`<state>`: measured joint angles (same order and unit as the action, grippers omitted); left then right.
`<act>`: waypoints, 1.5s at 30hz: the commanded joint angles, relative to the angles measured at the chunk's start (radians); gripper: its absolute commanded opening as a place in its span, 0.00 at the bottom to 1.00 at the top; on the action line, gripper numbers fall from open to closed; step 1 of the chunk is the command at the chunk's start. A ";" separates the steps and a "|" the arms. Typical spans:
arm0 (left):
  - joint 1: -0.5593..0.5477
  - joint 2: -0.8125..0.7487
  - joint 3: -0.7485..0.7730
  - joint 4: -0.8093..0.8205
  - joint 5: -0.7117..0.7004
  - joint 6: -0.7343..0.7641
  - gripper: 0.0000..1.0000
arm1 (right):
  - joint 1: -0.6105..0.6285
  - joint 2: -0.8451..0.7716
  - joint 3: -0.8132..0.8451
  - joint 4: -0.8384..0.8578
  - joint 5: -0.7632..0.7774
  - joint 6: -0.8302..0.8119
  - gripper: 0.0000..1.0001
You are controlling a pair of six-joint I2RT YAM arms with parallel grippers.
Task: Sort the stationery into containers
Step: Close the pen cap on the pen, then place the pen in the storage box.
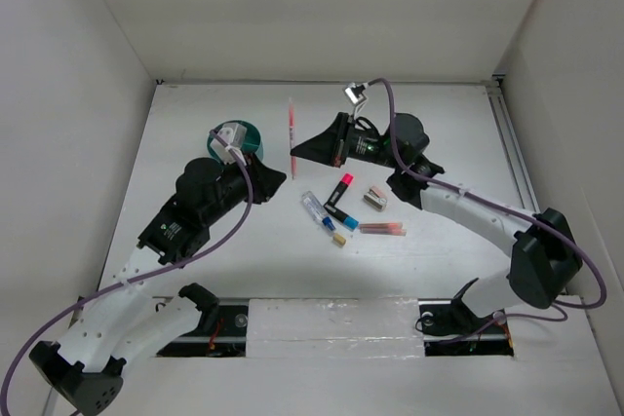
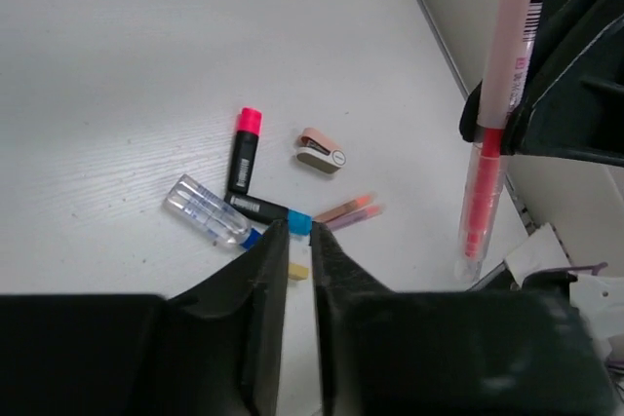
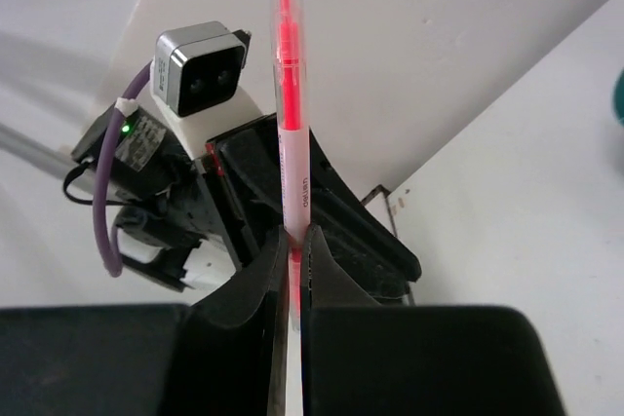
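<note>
Overhead, teal cup (image 1: 255, 139) peeks behind left arm (image 1: 210, 192); wrist views: left pincer (image 2: 300, 233) closed empty, right pincer (image 3: 293, 241) clamps pink pen (image 3: 290, 133).

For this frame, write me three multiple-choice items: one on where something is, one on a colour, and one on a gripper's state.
1. Where is the teal cup?
A. left of the loose markers, partly hidden by the left arm
B. at the table's right edge
C. between the arm bases

2. What colour is the pen in the right gripper?
A. blue
B. green
C. pink-red

3. How is the left gripper?
A. wide open
B. shut, empty
C. shut on a marker

Key: 1 A, the top view shows teal beside the left wrist. 2 C, the barrel clamped between the fingers is pink-red. 3 B, its fingers nearly meet with nothing between them.
</note>
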<state>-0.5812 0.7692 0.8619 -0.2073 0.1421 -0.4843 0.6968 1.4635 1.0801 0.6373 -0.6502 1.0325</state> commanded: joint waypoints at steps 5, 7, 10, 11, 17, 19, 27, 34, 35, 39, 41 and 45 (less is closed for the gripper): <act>0.000 -0.016 0.012 -0.095 -0.261 -0.091 0.69 | 0.004 -0.054 0.053 -0.083 0.093 -0.250 0.00; 0.000 -0.016 0.023 -0.135 -0.378 -0.123 0.88 | 0.004 -0.031 0.053 -0.083 0.093 -0.262 0.00; 0.000 0.030 0.054 -0.274 -0.592 -0.232 1.00 | 0.004 0.027 0.104 -0.119 0.115 -0.322 0.00; 0.000 0.045 0.090 -0.387 -0.649 -0.267 1.00 | 0.026 0.044 0.139 -0.132 0.133 -0.343 0.00; 0.058 0.149 0.195 -0.694 -0.959 -0.505 1.00 | 0.049 0.292 0.348 -0.153 0.204 -0.436 0.00; 0.058 0.174 0.239 -0.765 -0.989 -0.519 1.00 | 0.049 0.413 0.458 -0.143 0.204 -0.436 0.00; 0.058 0.162 0.252 -0.863 -1.122 -0.612 1.00 | 0.058 0.721 0.724 -0.021 0.170 -0.431 0.00; 0.067 0.087 0.220 -0.865 -1.142 -0.667 1.00 | 0.049 0.866 0.906 -0.039 0.173 -0.431 0.00; 0.067 0.076 0.197 -0.833 -1.132 -0.631 1.00 | 0.040 0.877 0.920 -0.039 0.161 -0.431 0.00; 0.067 0.103 0.186 -0.750 -1.095 -0.548 1.00 | 0.040 0.925 0.995 -0.039 0.138 -0.431 0.00; 0.067 0.113 0.186 -0.729 -1.084 -0.525 1.00 | 0.040 0.954 1.007 -0.039 0.138 -0.442 0.00; 0.067 0.125 0.186 -0.692 -1.056 -0.471 1.00 | 0.040 0.986 1.031 -0.030 0.168 -0.465 0.00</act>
<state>-0.5190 0.8932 1.0557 -0.9455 -0.9096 -0.9974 0.7387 2.4180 2.0583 0.5426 -0.4877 0.5995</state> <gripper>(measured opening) 0.997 0.067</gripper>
